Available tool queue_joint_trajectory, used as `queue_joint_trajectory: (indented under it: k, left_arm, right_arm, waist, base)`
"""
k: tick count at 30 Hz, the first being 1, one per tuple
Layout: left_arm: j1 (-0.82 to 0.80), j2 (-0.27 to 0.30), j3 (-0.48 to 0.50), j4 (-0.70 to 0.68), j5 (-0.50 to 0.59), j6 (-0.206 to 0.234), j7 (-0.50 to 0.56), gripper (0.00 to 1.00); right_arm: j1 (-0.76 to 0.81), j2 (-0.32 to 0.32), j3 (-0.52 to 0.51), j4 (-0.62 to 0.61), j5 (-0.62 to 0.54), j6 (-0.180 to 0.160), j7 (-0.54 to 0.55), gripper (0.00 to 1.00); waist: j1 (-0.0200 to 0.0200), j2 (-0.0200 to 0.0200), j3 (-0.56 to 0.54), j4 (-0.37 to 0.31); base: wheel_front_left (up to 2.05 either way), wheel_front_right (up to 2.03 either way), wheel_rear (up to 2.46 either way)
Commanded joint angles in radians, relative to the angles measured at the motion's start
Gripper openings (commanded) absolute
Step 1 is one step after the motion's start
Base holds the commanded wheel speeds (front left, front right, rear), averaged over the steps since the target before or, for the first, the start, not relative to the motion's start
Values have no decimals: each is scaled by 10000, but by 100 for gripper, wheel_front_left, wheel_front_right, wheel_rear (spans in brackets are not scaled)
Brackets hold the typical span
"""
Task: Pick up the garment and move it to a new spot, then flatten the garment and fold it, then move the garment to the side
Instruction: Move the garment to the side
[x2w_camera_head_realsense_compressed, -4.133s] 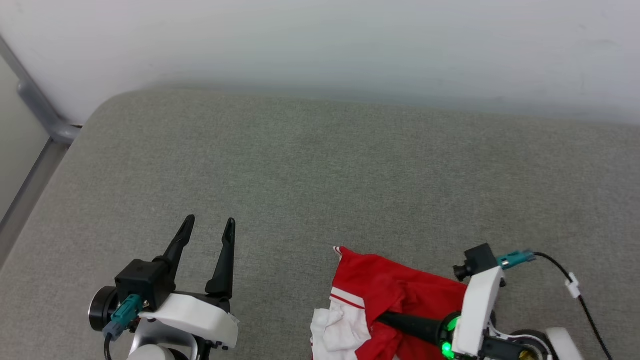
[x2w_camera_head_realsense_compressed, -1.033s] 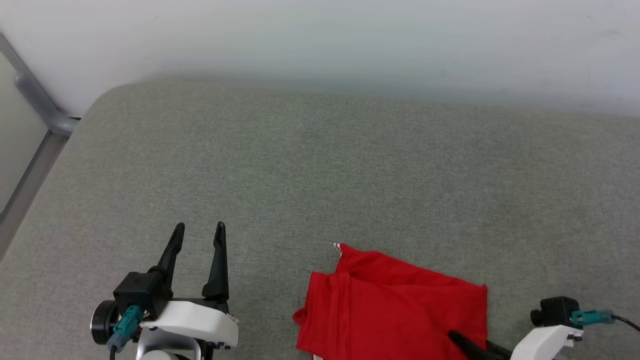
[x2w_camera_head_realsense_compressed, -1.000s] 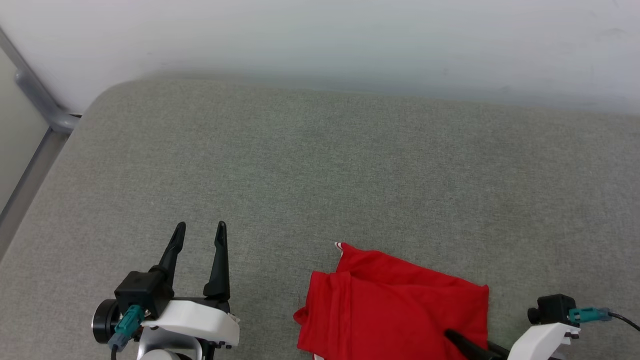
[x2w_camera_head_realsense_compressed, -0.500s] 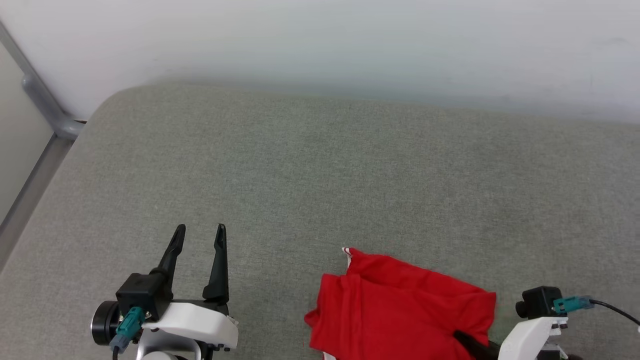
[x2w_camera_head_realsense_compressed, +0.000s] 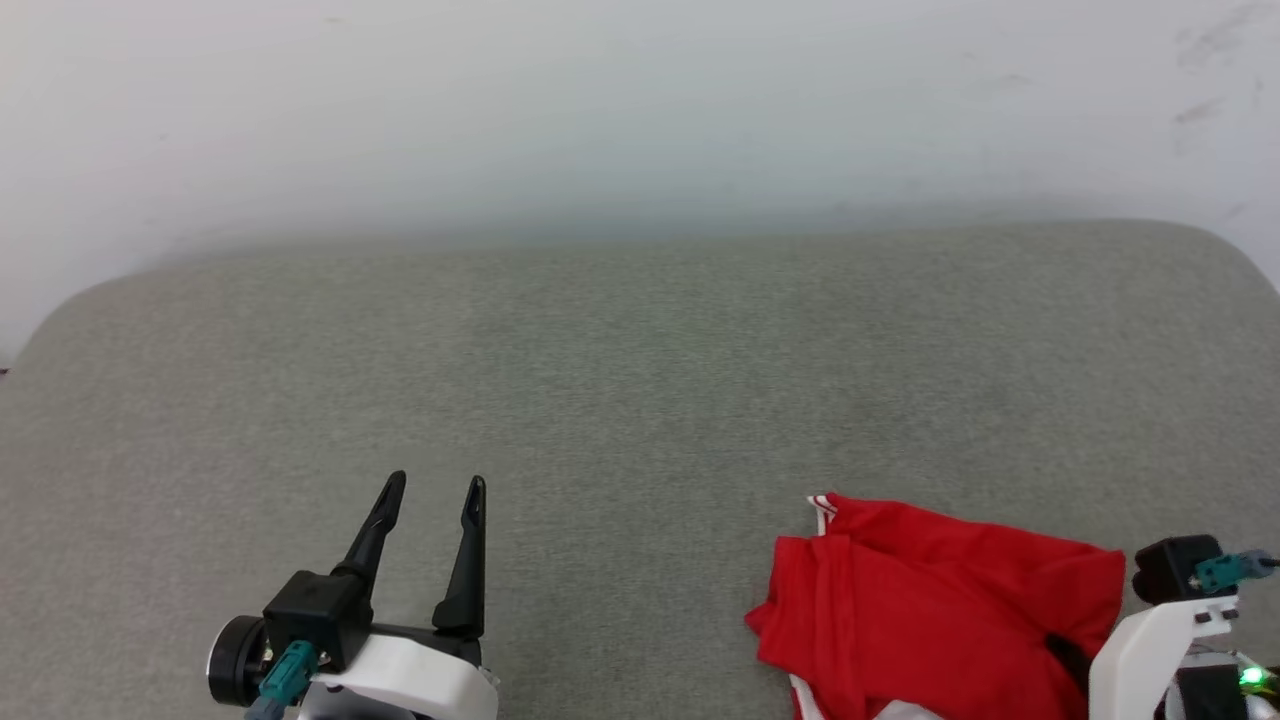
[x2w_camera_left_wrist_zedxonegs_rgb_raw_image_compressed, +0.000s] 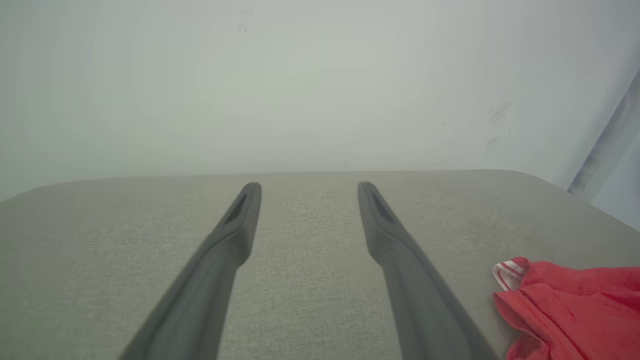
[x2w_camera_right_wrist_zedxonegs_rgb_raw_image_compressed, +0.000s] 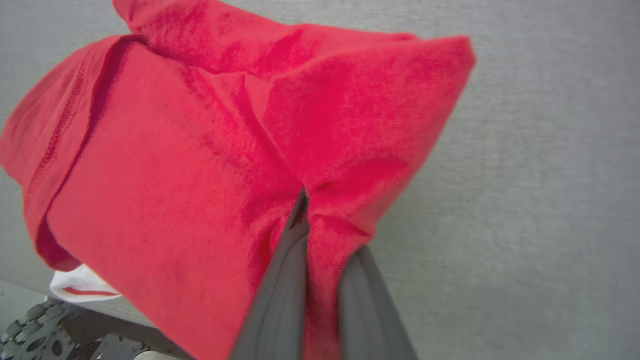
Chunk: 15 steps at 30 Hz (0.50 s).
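Observation:
The garment (x2w_camera_head_realsense_compressed: 930, 610), a red T-shirt with a bit of red-white striped trim and white cloth showing at its edges, lies crumpled at the lower right of the head view. My right gripper (x2w_camera_head_realsense_compressed: 1065, 655) is shut on the garment's right edge. In the right wrist view the red cloth (x2w_camera_right_wrist_zedxonegs_rgb_raw_image_compressed: 200, 150) bunches around the right gripper (x2w_camera_right_wrist_zedxonegs_rgb_raw_image_compressed: 307, 200) and covers part of one finger. My left gripper (x2w_camera_head_realsense_compressed: 435, 485) hovers open and empty at the lower left, well left of the garment. The left wrist view shows the left gripper (x2w_camera_left_wrist_zedxonegs_rgb_raw_image_compressed: 309, 186) spread wide, with the garment (x2w_camera_left_wrist_zedxonegs_rgb_raw_image_compressed: 575, 310) at the lower right.
A wide grey cushioned surface (x2w_camera_head_realsense_compressed: 600, 380) with rounded corners carries everything, and a white wall (x2w_camera_head_realsense_compressed: 640, 100) rises behind it. A grey rail (x2w_camera_left_wrist_zedxonegs_rgb_raw_image_compressed: 605, 145) stands past the far right corner. Part of the robot's base (x2w_camera_right_wrist_zedxonegs_rgb_raw_image_compressed: 30, 340) shows below the cushion's near edge.
My right gripper has closed on the garment's right edge and the cloth has bunched there. The head camera has swung right, shifting the whole picture. The left gripper stays open.

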Motion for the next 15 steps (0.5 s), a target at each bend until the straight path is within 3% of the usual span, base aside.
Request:
queue_joint_trajectory:
  k: [1, 10, 15]
  left_arm:
    - [-30, 11, -54, -44, 38, -37, 7, 100]
    - [-804, 150, -222, -411, 181, -216, 144, 100]
    - [-1595, 461, -286, -833, 430, -371, 441, 100]
  right_arm:
    - [-201, -139, -142, -64, -120, -13, 46, 0]
    - [-1637, -98, -797, 240, -526, -10, -104, 0]
    - [-2983, -52, -1318, 821, -895, -10, -760, 0]
  waist:
    - [0, 0, 119, -736]
    - [0, 0, 1405, -2393]
    - [0, 0, 2601, -2698]
  base:
    - [0, 0, 0]
    - [0, 0, 0]
    - [0, 0, 0]
